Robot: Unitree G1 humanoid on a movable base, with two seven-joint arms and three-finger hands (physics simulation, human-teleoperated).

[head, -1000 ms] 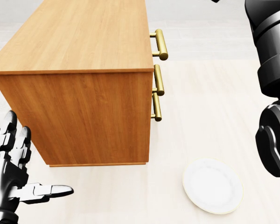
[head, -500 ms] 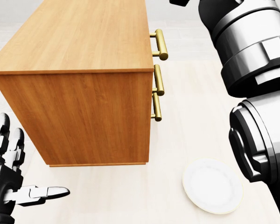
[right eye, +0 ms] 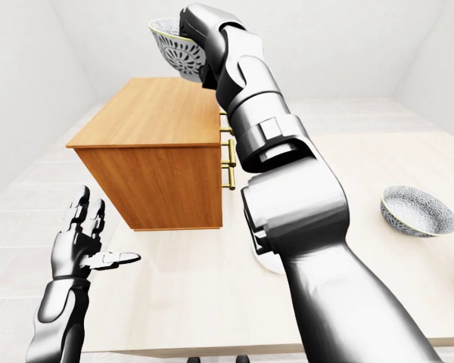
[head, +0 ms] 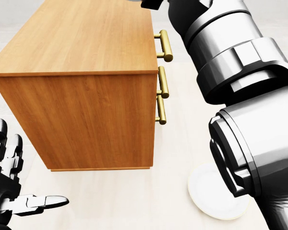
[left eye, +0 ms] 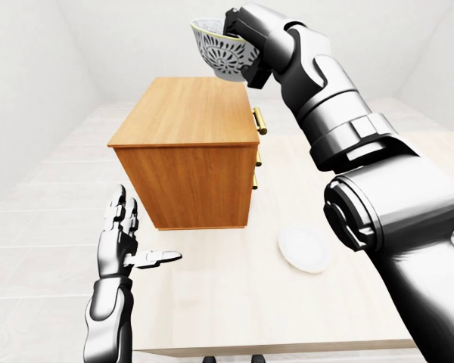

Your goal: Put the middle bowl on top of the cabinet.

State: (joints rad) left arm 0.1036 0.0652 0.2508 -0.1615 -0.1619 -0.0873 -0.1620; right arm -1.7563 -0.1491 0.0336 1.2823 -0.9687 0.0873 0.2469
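Observation:
A patterned grey-and-white bowl [left eye: 218,53] hangs in the air above the far right part of the wooden cabinet [left eye: 188,151], tilted on its side. My right hand [left eye: 240,34] is shut on its rim, the arm reaching up across the right of every view. In the head view the bowl is cut off by the top edge. My left hand [left eye: 129,240] stands open and empty, low at the left, beside the cabinet's near side.
A white plate [left eye: 306,249] lies on the table right of the cabinet, partly behind my right arm. Another patterned bowl [right eye: 418,210] sits at the right of the right-eye view. Brass drawer handles [head: 163,45] stick out from the cabinet's right face.
My right arm has swung leftward and now covers much more of the head view, including part of the plate. My left hand has dropped slightly.

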